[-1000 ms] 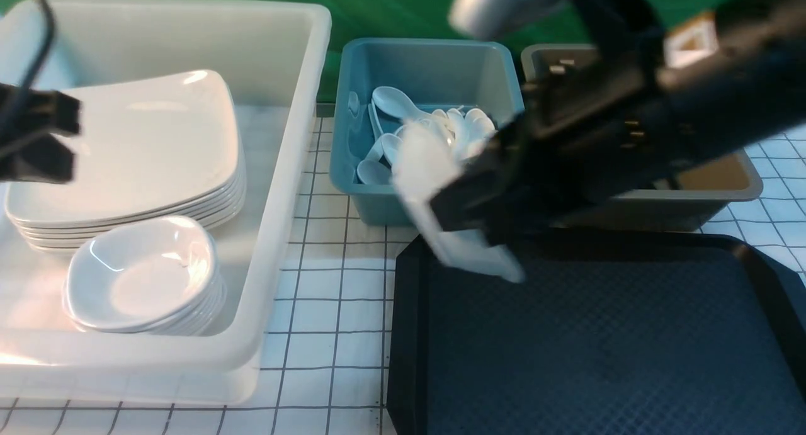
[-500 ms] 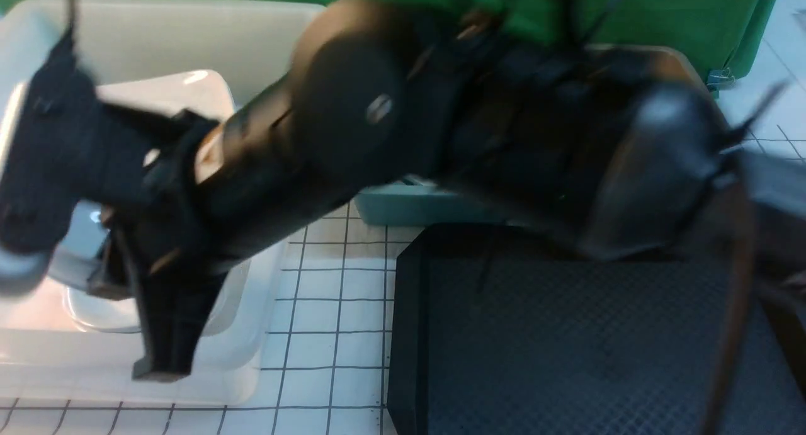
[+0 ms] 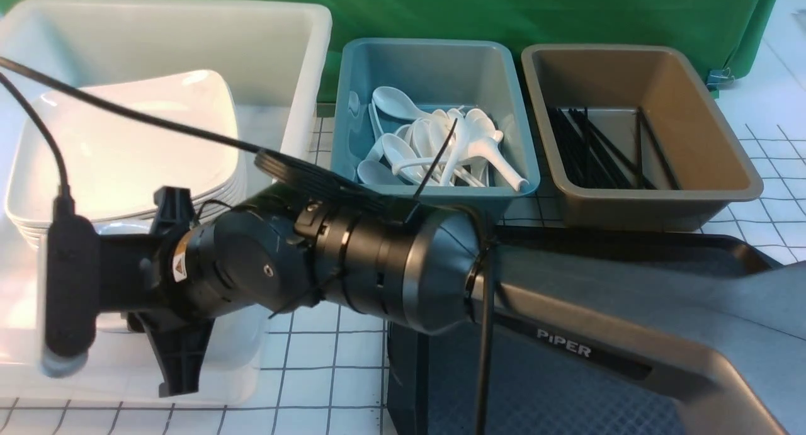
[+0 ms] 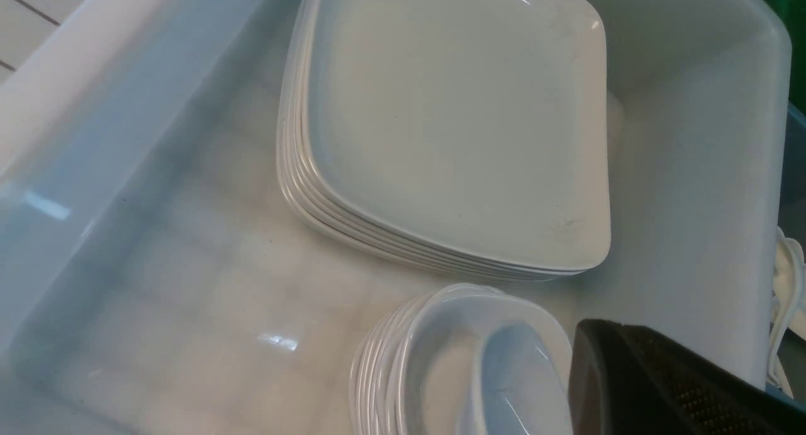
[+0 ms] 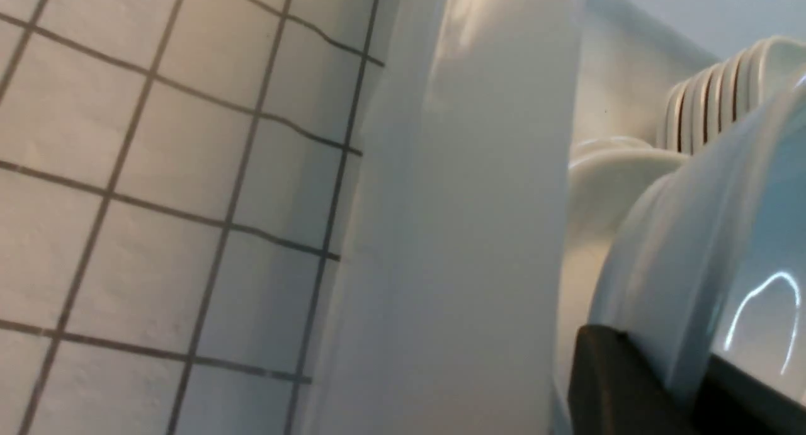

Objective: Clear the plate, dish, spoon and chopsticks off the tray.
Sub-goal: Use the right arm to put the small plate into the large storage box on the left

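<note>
My right gripper (image 3: pixel 157 296) reaches across into the white tub (image 3: pixel 296 107) and is shut on the rim of the dish (image 5: pixel 692 265). It holds the dish tilted just above the stack of like dishes (image 4: pixel 390 359). The arm hides dish and stack in the front view. The stack of plates (image 3: pixel 126 145) stands behind them in the tub. The tray (image 3: pixel 630 249) lies at the front right, largely under the right arm, and its visible parts are bare. Spoons (image 3: pixel 434 148) lie in the teal tub and chopsticks (image 3: pixel 598 148) in the brown tub. Only one finger (image 4: pixel 642 384) of my left gripper shows, its pad bare.
The teal tub (image 3: pixel 352 107) and the brown tub (image 3: pixel 705 107) stand side by side behind the tray. A green backdrop (image 3: pixel 504 7) closes off the far side. The white tub's near wall (image 5: pixel 478 233) rises beside the checked tablecloth (image 5: pixel 157 170).
My right arm has swung left from above the tray's far corner to the white tub, carrying the dish. The left gripper, seen at the left edge a second ago, has left the front view.
</note>
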You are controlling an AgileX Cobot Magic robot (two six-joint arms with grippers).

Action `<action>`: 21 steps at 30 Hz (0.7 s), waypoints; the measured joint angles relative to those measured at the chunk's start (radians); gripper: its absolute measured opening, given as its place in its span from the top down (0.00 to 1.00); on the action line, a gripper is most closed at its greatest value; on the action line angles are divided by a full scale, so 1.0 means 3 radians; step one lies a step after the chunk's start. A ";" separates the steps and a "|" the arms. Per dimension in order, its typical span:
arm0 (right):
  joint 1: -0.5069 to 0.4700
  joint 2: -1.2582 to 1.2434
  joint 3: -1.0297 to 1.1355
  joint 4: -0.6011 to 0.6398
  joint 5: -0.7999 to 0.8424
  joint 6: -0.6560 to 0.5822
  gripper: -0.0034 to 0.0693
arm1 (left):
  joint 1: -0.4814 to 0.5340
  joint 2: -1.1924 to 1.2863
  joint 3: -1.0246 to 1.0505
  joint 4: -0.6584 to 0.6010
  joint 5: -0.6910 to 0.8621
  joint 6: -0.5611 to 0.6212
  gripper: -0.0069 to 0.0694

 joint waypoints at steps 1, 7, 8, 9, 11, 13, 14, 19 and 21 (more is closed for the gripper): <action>0.0000 0.0000 -0.0001 -0.0004 -0.0025 0.0041 0.79 | 0.0000 0.0000 0.0000 0.0000 -0.0010 0.0013 0.91; -0.0004 0.0013 -0.0003 -0.0012 -0.0080 0.0192 0.61 | 0.0000 0.0000 0.0000 0.0000 -0.0010 0.0033 0.91; -0.0012 0.0013 -0.0007 -0.0020 -0.0095 0.0195 0.54 | 0.0000 0.0000 0.0000 0.0000 -0.0010 0.0034 0.91; -0.0012 0.0013 -0.0007 -0.0020 -0.0099 0.0195 0.54 | 0.0000 0.0000 0.0000 0.0000 -0.0010 0.0034 0.91; -0.0018 -0.0003 -0.0009 -0.0035 -0.0099 0.0207 0.48 | 0.0000 0.0000 0.0000 0.0000 -0.0010 0.0037 0.91; -0.0018 -0.0048 -0.0009 -0.0035 -0.0066 0.0283 0.46 | 0.0000 0.0000 0.0000 0.0000 -0.0010 0.0037 0.91; -0.0018 -0.0101 -0.0009 -0.0031 -0.0041 0.0360 0.46 | 0.0000 0.0000 0.0000 0.0000 -0.0010 0.0037 0.91; -0.0018 -0.0394 -0.0009 -0.0028 0.0241 0.0756 0.45 | 0.0000 0.0000 0.0000 0.0000 -0.0010 0.0037 0.91; -0.0018 -0.0528 -0.0009 -0.0028 0.0425 0.0847 0.45 | 0.0000 0.0000 0.0000 -0.0004 -0.0010 0.0037 0.91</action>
